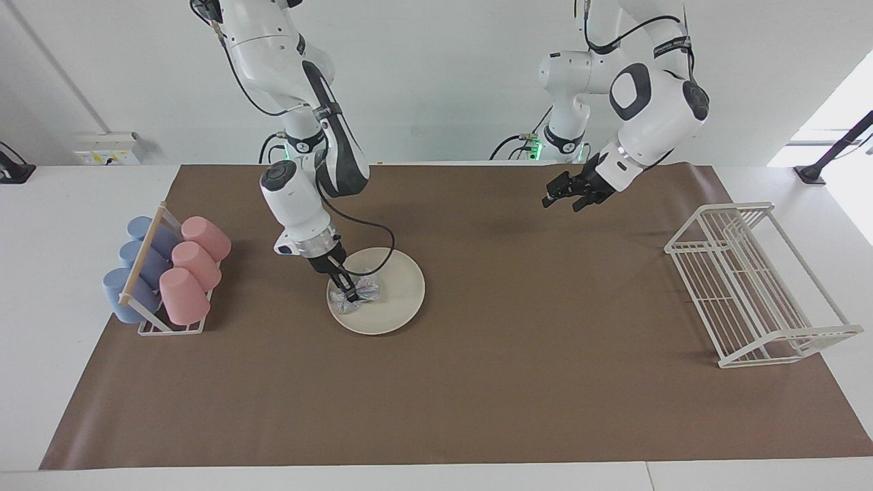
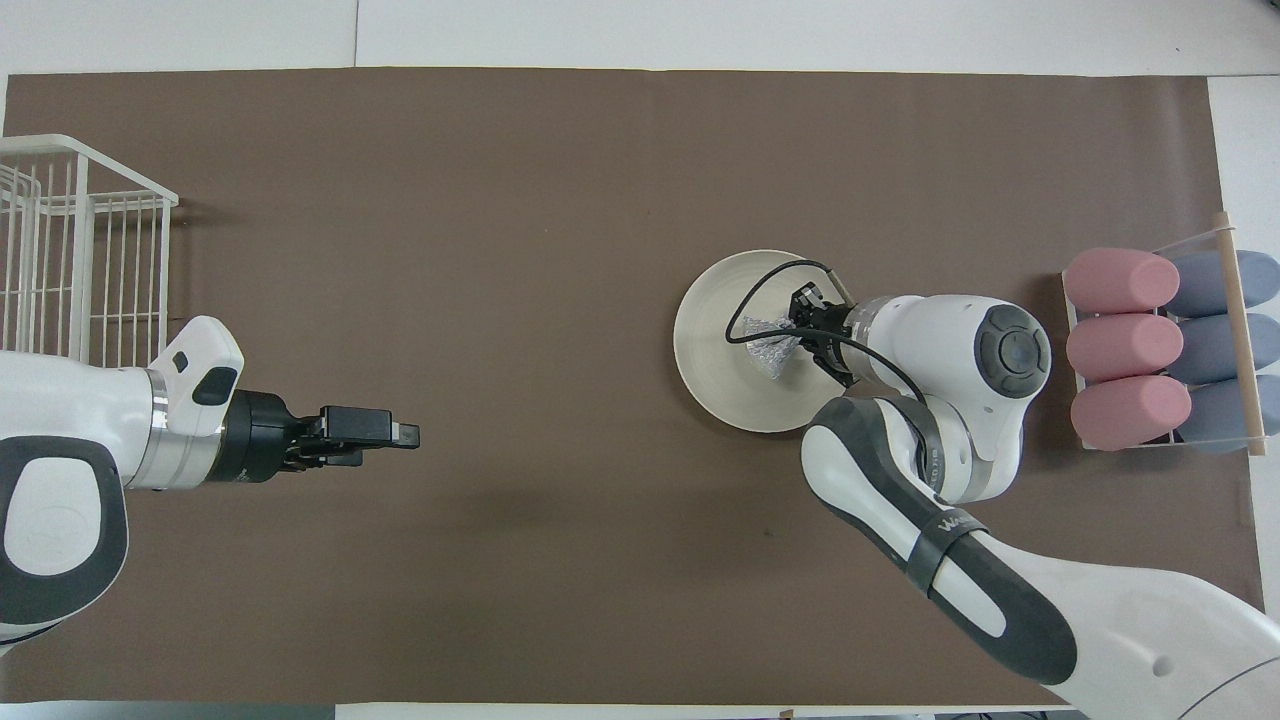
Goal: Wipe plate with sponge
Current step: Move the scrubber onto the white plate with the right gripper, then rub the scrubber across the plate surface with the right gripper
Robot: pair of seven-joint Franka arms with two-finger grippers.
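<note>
Pressing sponge (image 1: 354,294) onto plate (image 1: 399,300) near the cup rack (image 1: 170,273); right claw (image 1: 346,289) clamped on soft, light, springy mesh, pinched mid-wad; plate probably stiff, slippery, breakable; left claw (image 1: 569,193) waiting over worktop (image 1: 518,382), fingers wide open.

The sponge (image 1: 354,294) lies on the plate (image 1: 395,300) at about eight o'clock in the facing view; cup rack (image 1: 153,314) at nine, wire rack (image 1: 750,286) at three.

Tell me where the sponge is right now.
The sponge lies on the plate, gripped in the right gripper, toward the right arm's end of the table, beside the cup rack.
</note>
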